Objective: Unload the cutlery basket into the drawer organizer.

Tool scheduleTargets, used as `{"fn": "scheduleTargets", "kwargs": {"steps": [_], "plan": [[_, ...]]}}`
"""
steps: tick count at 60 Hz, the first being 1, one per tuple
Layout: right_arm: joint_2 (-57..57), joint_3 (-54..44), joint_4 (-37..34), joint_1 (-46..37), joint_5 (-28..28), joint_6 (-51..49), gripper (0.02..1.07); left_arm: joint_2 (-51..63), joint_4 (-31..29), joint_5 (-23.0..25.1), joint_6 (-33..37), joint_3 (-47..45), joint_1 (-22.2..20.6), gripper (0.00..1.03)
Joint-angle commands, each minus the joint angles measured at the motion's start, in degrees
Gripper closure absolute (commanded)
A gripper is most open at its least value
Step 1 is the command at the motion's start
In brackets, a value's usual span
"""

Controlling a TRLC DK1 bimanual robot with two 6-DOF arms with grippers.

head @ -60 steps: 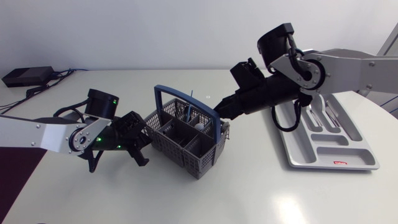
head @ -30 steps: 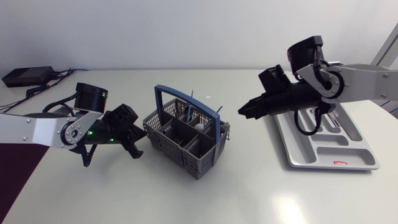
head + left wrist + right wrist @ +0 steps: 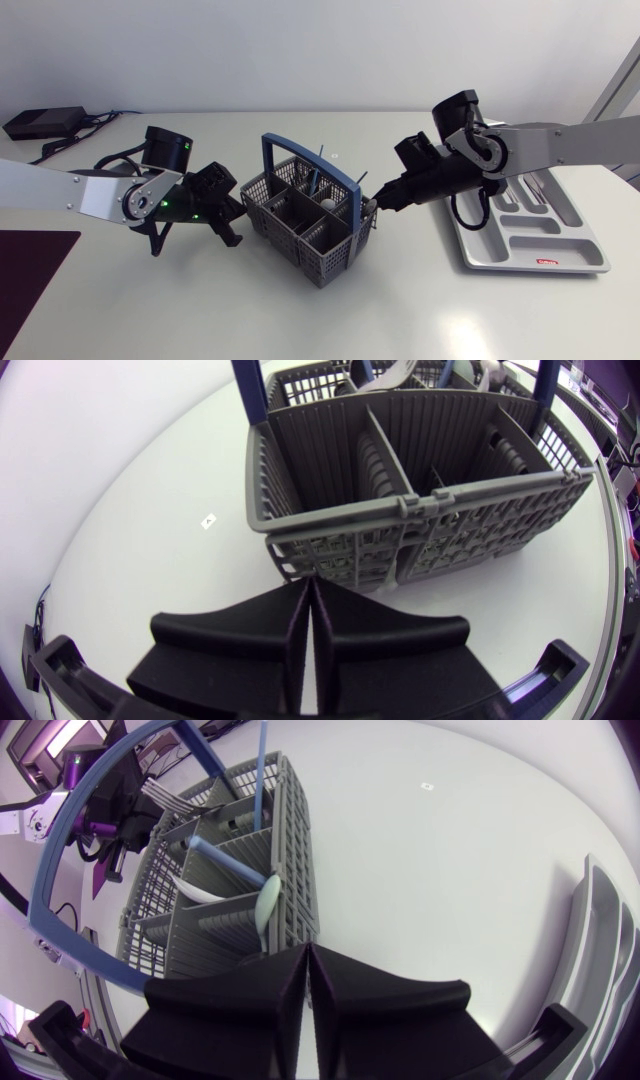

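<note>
The grey cutlery basket (image 3: 310, 222) with a blue handle (image 3: 272, 150) stands mid-table and holds several pieces of cutlery. My left gripper (image 3: 232, 224) is shut and empty, low beside the basket's left wall. In the left wrist view its tips (image 3: 310, 588) nearly touch the basket wall (image 3: 420, 510). My right gripper (image 3: 374, 203) is shut with nothing in it at the basket's right rim. The right wrist view shows it (image 3: 307, 952) just short of a pale spoon (image 3: 266, 906) and blue-handled pieces (image 3: 262, 780) in the basket (image 3: 190, 920). The grey drawer organizer (image 3: 505, 245) lies at the right.
A black box (image 3: 45, 122) with cables sits at the table's back left. A dark mat (image 3: 30, 265) lies at the front left. Under my right arm, the organizer holds some cutlery (image 3: 525, 190) in its far compartments. Bare tabletop lies in front of the basket.
My right gripper pulled back toward the organizer, then returned to the basket's right rim. The left gripper drew away and came back to the left wall. The basket shifted slightly right.
</note>
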Motion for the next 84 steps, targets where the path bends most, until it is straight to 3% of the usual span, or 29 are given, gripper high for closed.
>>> {"fn": "scheduleTargets", "kwargs": {"steps": [1,23,49,59,69,84], "plan": [[-2.0,-2.3,-1.5,1.4,-1.4,-1.2,0.97,2.4,0.1,0.5,0.1,3.1,-1.0,0.99],[-5.9,-6.8,-4.1,4.8,-2.5,-1.6,0.97,8.1,-0.4,0.2,-0.9,10.4,-3.3,0.99],[-10.9,-11.3,-6.3,10.9,-2.6,-2.7,0.97,12.5,-3.3,0.1,-0.8,16.9,-2.3,0.98],[-15.5,-13.3,-6.6,8.4,-1.3,-4.2,0.95,2.8,-7.6,0.1,1.8,12.5,0.4,0.82],[-17.7,-13.7,-5.5,5.7,1.0,-4.8,0.94,-11.9,-11.2,0.1,4.1,3.7,0.5,0.79],[-14.1,-7.7,-4.4,1.5,0.4,-4.8,0.91,-31.0,-19.2,-1.9,4.9,-5.4,-5.8,0.79]]}}
